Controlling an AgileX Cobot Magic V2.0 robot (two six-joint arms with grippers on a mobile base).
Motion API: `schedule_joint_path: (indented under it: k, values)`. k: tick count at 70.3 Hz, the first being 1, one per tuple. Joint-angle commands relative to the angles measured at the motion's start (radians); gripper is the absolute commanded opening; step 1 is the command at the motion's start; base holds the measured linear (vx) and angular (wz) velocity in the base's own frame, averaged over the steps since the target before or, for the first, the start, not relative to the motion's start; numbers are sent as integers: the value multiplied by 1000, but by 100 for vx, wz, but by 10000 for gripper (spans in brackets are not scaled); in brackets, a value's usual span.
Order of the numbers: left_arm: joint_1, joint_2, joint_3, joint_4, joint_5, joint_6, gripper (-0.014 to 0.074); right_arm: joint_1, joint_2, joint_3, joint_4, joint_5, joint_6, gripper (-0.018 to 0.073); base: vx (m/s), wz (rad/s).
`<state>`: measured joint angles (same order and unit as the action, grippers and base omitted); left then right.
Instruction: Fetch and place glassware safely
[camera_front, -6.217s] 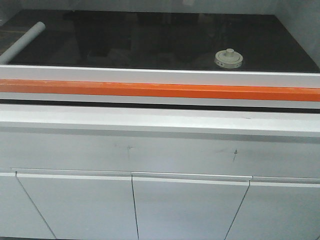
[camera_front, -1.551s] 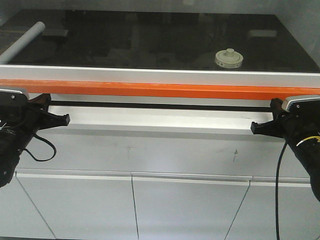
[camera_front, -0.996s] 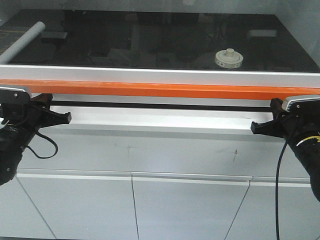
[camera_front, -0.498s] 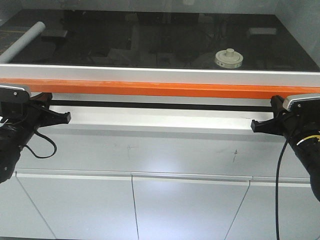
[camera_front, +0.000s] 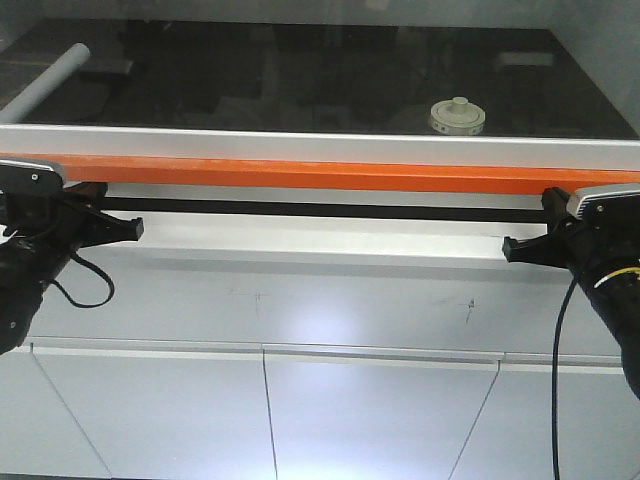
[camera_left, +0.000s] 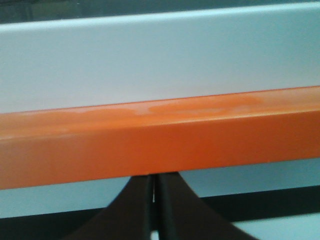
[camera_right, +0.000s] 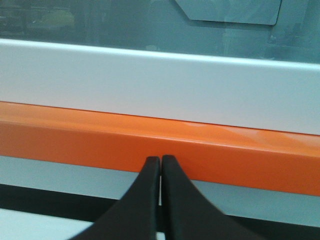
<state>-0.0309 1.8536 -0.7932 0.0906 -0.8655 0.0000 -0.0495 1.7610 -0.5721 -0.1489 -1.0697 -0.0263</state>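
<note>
The glassware, 1 squat jar (camera_front: 457, 116) under a round cream-white lid with a central knob, stands upright on the glossy black worktop (camera_front: 300, 80), right of centre and close behind the white rail (camera_front: 320, 147) at the worktop's front edge. Small dark marks sit on the lid's rim, too small to read as writing. So little of the glass body shows below the lid that its contents cannot be told. At the far left of the same worktop lies a pale rolled tube (camera_front: 47, 84), running diagonally toward the front corner, well apart from the jar. Just below the white rail runs an orange bar (camera_front: 320, 177) across the full width. Under it come a dark slot and a white ledge (camera_front: 320, 241), then grey cabinet doors (camera_front: 380, 420) with a few faint scuffs on the panel above them. The left gripper (camera_front: 134, 229) hangs at the left edge, level with the ledge and below the orange bar. In its wrist view the 2 black fingers (camera_left: 140, 200) are pressed together with only a hairline seam and nothing between them, their tips just beneath the bar. The right gripper (camera_front: 508, 247) mirrors it at the right edge, its fingers (camera_right: 147, 200) likewise closed on nothing, with the tips against the bar's lower edge. Both grippers are well apart from the jar.
</note>
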Motion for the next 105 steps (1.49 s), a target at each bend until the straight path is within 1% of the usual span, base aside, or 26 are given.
schedule_joint_path:
  k: [1,13,19,25,33,41,48,58,65,75,95,105]
  values:
    - [-5,-66,-46,-6,-147,0,-7,-4,-35,-59,-22,-95,-2,-1,0,0]
    - [-5,-64,-46,-6,-143,16,-7,-4,-35,-59,-112,-69,26,-1,0,0]
    - [-5,-64,-46,-6,-140,16,-7,-4,-35,-59,-120,-18,43,-1,0,0]
    - [-5,-64,-46,-6,-140,16,-7,-4,-35,-59,-111,32,43,-1,0,0]
    - [-5,-64,-46,-6,-139,16,-7,-4,-35,-59,-70,73,44,-1,0,0]
    - [-5,-63,-46,-6,-138,16,-7,-4,-35,-58,-68,119,43,-1,0,0]
    - [-5,-63,-46,-6,-135,16,-7,-4,-31,-58,-53,115,44,-1,0,0]
    - [-5,-63,-46,-6,-135,16,-7,-4,-27,-58,39,102,36,-1,0,0]
    - [-5,-63,-46,-6,-135,16,-7,-4,-25,-58,75,67,10,-1,0,0]
    - [-5,-63,-46,-6,-137,16,-7,-4,-17,-61,81,20,-13,-1,0,0]
    - [-5,-63,-46,-6,-140,16,-7,-4,5,-141,80,56,-13,-1,0,0]
    - [-5,-63,-46,-6,-140,16,-7,-4,21,-181,63,63,-10,-1,0,0]
